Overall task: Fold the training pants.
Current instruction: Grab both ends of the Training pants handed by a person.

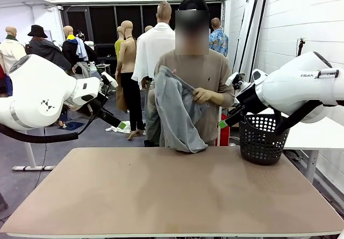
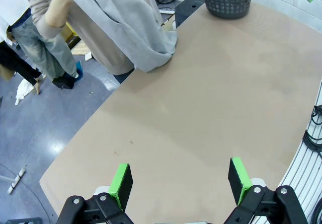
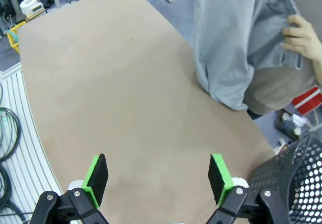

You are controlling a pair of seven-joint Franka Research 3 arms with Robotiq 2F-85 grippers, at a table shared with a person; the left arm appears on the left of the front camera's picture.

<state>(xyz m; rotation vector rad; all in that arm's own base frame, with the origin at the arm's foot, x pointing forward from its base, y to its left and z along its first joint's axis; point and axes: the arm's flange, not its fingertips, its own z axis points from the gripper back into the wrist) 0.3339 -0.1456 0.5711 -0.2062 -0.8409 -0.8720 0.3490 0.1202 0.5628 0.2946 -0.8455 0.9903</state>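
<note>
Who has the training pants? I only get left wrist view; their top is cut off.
Observer: The person. One hand grips the training pants near their top, at chest height.
Operator: Right side ready?
Observer: The right gripper has its jaws open, nothing between them, over bare table.
Operator: Where do the arms sit?
Observer: Either side of the person in front view: left gripper at picture left, the right one next to the basket.
</note>
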